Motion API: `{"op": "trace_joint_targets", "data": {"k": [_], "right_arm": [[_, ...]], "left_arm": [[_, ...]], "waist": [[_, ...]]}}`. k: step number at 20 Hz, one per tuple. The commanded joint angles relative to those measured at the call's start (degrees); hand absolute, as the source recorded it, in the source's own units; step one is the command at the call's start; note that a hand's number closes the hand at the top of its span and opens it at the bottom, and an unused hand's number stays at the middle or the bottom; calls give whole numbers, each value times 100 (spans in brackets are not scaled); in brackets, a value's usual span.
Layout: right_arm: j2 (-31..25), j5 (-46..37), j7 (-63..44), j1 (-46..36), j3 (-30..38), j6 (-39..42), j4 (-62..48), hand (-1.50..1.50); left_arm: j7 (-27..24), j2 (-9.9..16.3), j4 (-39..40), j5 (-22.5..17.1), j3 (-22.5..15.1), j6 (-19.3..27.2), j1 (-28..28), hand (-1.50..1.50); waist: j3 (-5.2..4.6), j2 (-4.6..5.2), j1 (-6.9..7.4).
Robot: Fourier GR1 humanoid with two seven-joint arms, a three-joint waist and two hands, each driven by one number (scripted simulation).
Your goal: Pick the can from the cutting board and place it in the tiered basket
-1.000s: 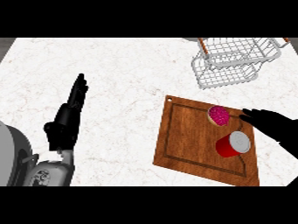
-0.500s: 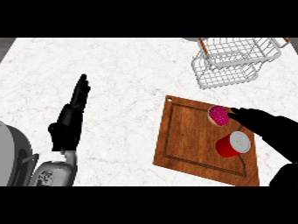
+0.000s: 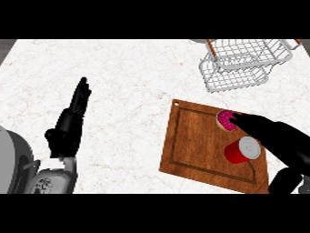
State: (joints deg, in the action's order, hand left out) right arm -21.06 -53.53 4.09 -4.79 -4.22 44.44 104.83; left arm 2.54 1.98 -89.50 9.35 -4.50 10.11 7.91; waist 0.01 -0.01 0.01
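- Marble bench (image 3: 137,77) is carrying your cutting board (image 3: 201,145); the tiered basket (image 3: 241,63) is sitting well beyond it.
- On the board, the red can (image 3: 242,150) is standing beside a pink donut (image 3: 224,119).
- Your right hand (image 3: 285,141) is hovering over the donut, fingers straight, grasping nothing.
- Your left hand (image 3: 73,116) is resting left of the board, fingers straight.

1 head view looks steeply down (counter (image 3: 137,82) fills it), fairly near.
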Motion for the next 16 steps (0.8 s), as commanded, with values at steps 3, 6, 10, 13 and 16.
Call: {"op": "trace_joint_targets", "data": {"k": [3,6,10,13,16], "right_arm": [[153,-155,82,-1,-190,-6,-102,-150],[111,-355,433,-10,-98,-609,-752,-150],[442,-379,116,104,-264,-332,-313,-150],[514,-477,234,717,-397,-733,-87,-150],[785,-443,13,513,-283,-814,-219,-150]], "left_arm": [[-435,64,675,-192,337,-188,255,0],[0,-166,-157,60,-97,5,-186,0],[7,-104,18,56,32,-37,20,0],[-86,-173,-113,111,-63,35,-157,0],[47,-36,25,98,109,-55,70,0]], "waist": [[-1,4,-9],[0,0,12],[-1,-2,-4],[0,-5,-13],[-1,-3,-14]]}}
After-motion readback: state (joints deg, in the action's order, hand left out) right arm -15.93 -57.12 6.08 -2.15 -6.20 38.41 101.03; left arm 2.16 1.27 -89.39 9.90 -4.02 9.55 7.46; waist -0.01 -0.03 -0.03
